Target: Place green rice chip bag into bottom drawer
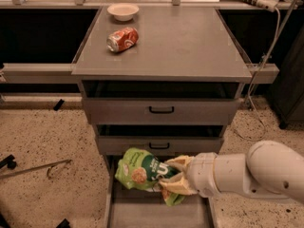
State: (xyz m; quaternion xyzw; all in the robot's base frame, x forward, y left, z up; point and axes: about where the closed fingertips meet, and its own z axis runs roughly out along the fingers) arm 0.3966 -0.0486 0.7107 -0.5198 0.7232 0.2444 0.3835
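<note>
The green rice chip bag (140, 171) is crumpled bright green with a dark label and a round tan rice cake picture. My gripper (175, 176) reaches in from the right on a white arm and is shut on the bag's right end with tan fingers (179, 162). The bag hangs just above the back of the bottom drawer (142, 215), a pulled-out grey tray at the bottom of the cabinet, below the two upper drawers.
An orange-red soda can (122, 39) lies on its side on the grey cabinet top (190, 46), with a white bowl (123, 11) behind it. Two upper drawers with black handles (161, 110) sit above. Speckled floor surrounds the cabinet; a metal rod (35, 168) lies at left.
</note>
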